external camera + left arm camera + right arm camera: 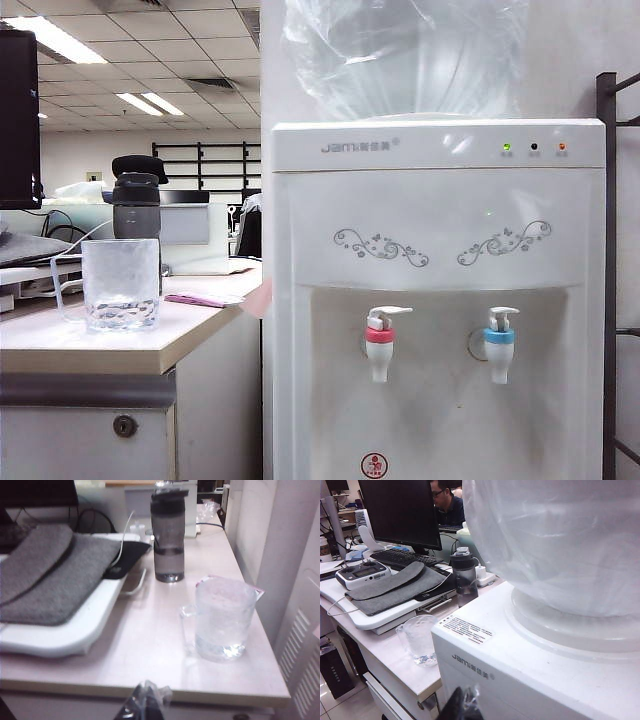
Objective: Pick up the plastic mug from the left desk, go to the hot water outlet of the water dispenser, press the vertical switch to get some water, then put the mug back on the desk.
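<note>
Clear plastic, embossed with leaves: the mug stands upright on the desk, near the front edge, a little water pooled in its bottom, its thin handle toward nine o'clock in the exterior view. No gripper touches it.

In the left wrist view the left gripper hangs just in front of the desk's front edge, its dark fingers pressed together and holding nothing; the mug sits at about one o'clock from it, well apart. In the right wrist view the right gripper hovers in front of the dispenser's front face; only a dark tip shows, and I cannot tell how its jaws stand. From there the mug is at ten o'clock, lower down on the desk.

Behind the mug, at about twelve o'clock, stands a dark grey bottle with a black cap. A pink slip lies flat at three o'clock of the mug.

Beside the desk rises the white dispenser, a big bottle on top. The red-collared tap with its white lever sits at nine o'clock of the blue-collared tap.
</note>
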Controlling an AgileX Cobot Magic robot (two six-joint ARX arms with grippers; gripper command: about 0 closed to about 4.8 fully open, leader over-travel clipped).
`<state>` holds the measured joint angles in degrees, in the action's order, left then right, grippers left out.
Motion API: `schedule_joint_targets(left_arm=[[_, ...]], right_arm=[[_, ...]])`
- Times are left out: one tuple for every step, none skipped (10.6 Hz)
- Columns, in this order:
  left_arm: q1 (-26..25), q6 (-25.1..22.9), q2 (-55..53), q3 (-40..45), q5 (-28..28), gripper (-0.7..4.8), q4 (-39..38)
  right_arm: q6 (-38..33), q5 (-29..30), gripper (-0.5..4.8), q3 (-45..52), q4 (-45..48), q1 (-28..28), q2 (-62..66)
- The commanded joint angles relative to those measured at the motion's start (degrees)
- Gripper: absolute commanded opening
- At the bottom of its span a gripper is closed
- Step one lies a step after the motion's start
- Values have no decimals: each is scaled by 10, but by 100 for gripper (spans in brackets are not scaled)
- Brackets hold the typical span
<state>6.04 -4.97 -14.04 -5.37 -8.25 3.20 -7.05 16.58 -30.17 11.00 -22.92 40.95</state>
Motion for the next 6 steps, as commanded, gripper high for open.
schedule_joint_targets(left_arm=[[-20, 12, 48, 45, 42, -6, 7], [-33, 10, 61, 49, 60, -6, -2], [-41, 43, 98, 49, 68, -6, -50], [-40, 86, 128, 49, 68, -6, -93], [-40, 86, 140, 49, 70, -6, -94], [-40, 85, 139, 49, 70, -6, -96]], right_arm=[[-2, 1, -5, -1, 8, 0, -1], [-2, 1, -5, -1, 8, 0, -1], [-2, 1, -5, -1, 8, 0, -1], [-2, 1, -5, -1, 8, 0, -1], [-2, 1, -5, -1, 8, 0, -1], [-2, 1, -5, -1, 8, 0, -1]])
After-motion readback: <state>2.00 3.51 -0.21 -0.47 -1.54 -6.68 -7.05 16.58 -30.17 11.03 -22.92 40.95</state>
